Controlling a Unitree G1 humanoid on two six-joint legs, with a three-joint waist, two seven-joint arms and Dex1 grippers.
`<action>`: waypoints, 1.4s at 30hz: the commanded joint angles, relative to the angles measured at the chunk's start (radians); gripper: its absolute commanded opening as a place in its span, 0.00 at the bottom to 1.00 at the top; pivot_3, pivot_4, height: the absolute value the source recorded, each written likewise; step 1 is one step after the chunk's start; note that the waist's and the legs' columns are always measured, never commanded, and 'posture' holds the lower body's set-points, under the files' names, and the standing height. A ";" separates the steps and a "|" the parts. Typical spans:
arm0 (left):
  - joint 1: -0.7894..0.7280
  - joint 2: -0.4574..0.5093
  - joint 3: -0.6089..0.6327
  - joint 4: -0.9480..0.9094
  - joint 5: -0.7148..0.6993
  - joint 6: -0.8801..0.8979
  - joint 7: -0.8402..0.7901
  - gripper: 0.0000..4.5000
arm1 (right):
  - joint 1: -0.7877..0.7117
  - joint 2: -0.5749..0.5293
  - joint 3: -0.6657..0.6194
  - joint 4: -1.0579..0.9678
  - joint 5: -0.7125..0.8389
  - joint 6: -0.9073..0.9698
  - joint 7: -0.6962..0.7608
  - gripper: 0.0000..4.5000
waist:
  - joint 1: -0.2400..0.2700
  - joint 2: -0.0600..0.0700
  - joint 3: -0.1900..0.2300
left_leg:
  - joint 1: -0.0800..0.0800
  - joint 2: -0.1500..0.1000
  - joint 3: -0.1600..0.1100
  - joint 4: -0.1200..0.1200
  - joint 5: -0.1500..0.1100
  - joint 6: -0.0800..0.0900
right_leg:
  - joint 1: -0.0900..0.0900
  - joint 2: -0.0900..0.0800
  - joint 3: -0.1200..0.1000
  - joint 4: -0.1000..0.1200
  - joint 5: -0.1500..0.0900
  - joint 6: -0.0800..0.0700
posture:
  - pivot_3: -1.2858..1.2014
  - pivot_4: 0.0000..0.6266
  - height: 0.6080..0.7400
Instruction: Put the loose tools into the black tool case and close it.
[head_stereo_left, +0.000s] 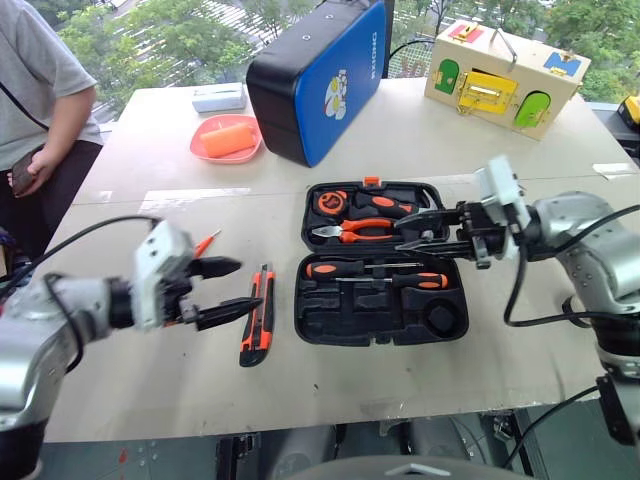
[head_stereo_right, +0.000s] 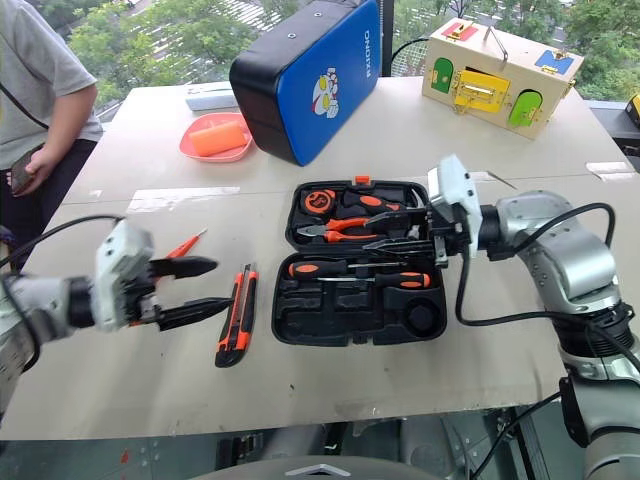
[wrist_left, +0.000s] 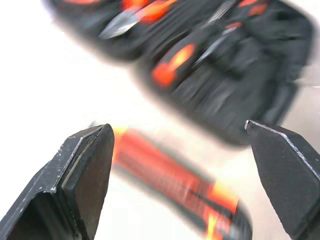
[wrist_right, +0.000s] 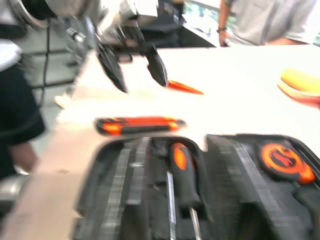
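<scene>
Standing at the far left edge of the pale wooden table is a person in a grey shirt. Next comes the left gripper, jaws spread wide and empty, hovering beside the slim orange screwdriver and the long orange-and-black utility knife — both loose on the table. Further right lies the black moulded plastic tool case, open flat (two black-and-orange-handled screwdrivers seated inside). Above it hangs the right gripper — jaws slightly parted, holding nothing.
</scene>
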 joint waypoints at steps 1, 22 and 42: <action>0.216 -0.101 0.234 -0.098 0.022 -0.007 0.044 1.00 | -0.039 -0.007 -0.001 -0.021 0.040 0.005 0.052 0.74 | 0.002 0.000 0.000 | 0.000 0.000 0.000 0.000 0.000 0.000 | 0.000 0.000 0.000 0.000 0.000 0.000 | 0.52 0.24 0.96; -0.135 0.186 -0.099 0.550 0.281 -0.206 0.038 1.00 | -0.027 -0.045 -0.024 -0.116 0.037 -0.003 0.028 0.98 | 0.055 0.000 0.000 | 0.000 0.001 -0.002 -0.001 0.000 -0.001 | 0.000 0.002 -0.003 -0.005 0.006 -0.007 | 0.52 0.24 0.96; -0.733 0.103 -0.582 1.126 0.560 -0.337 -0.092 0.20 | 0.078 -0.114 -0.094 -0.248 0.088 0.041 -0.117 1.00 | -0.001 -0.002 -0.002 | -0.001 0.000 0.001 0.003 0.001 -0.002 | -0.009 0.000 -0.007 0.009 0.006 -0.006 | 0.52 0.24 0.96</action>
